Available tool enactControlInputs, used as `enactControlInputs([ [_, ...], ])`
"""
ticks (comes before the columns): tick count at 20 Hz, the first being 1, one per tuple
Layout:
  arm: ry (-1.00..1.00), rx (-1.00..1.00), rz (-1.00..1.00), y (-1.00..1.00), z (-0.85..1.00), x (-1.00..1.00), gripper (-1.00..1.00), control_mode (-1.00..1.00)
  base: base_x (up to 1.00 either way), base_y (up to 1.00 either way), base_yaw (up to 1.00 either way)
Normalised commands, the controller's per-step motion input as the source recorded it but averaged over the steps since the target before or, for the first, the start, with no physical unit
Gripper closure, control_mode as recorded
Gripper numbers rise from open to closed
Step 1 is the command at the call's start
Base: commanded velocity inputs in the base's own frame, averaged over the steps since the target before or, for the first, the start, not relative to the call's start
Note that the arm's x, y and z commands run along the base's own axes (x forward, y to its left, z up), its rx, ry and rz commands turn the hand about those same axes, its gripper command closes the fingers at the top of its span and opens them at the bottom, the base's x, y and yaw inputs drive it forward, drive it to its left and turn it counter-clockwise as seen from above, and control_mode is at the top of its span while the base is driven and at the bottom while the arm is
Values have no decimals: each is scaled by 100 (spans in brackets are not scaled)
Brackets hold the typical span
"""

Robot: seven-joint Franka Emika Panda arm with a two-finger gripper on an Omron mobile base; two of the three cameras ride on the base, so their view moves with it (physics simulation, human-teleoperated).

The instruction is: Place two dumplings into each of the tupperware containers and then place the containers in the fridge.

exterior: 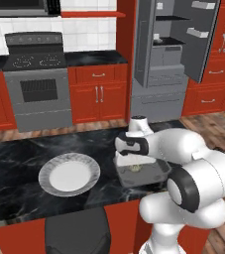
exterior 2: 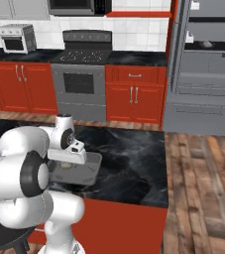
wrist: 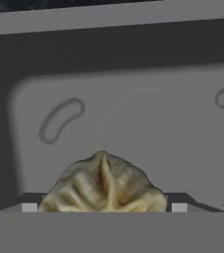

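Plate (exterior: 69, 174) sits bare mid-worktop (exterior: 15, 158), left of the action. Pincer (wrist: 103, 210) hangs straight down into the tupperware container (exterior: 142, 174) by the worktop's right front edge, jaws spread wide, gripping nothing. Dumpling (wrist: 102, 185) lies on the tray floor right btwn the tips, ridge running away from the cam. Tray's rear half hidden by the arm; 2nd dumpling can't be made out. Fridge (exterior: 176, 54) stands open, far right.

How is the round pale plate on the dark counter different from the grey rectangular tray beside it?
The round pale grey-blue plate is circular, shallow and holds nothing; the grey rectangular tray has raised walls and holds a beige crimped dumpling. The plate lies uncovered; the open gripper hangs over the tray. Both rest on the black marbled counter.
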Motion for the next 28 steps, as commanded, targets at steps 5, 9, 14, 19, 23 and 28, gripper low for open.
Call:
enactControlInputs([
  [5, 5, 0, 0, 0, -23, 7, 100, -100, 0, 0, 0],
  [9, 9, 0, 0, 4, -13, 0, -100, -100, 0, 0, 0],
  [14, 0, 0, 0, 0, 0, 0, -100, -100, 0, 0, 0],
  [19, 0, 0, -2, 0, 33, -28, -100, -100, 0, 0, 0],
  [23, 3, 0, -4, -6, 83, -56, -100, -100, 0, 0, 0],
  [28, -2, 3, 0, -66, 100, -100, -100, -100, 0, 0, 0],
])
